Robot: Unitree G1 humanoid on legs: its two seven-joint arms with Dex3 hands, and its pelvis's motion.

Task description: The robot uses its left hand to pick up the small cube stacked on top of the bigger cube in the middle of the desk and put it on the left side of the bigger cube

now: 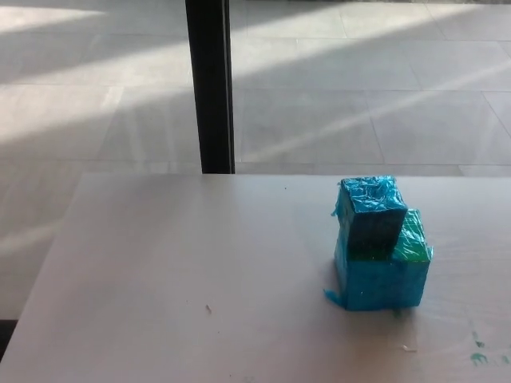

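A small blue cube, wrapped in crinkled tape, rests on top of a bigger cube with blue sides and a green top. The small cube sits toward the bigger cube's back left corner, leaving a green strip showing on the right. The stack stands on the white desk, right of the middle. Neither of my hands shows in the head view.
A black vertical post rises behind the desk's far edge. Beyond it lies a tiled floor with bands of sunlight. Small green smears mark the desk near its front right. The desk's left edge runs diagonally at the picture's left.
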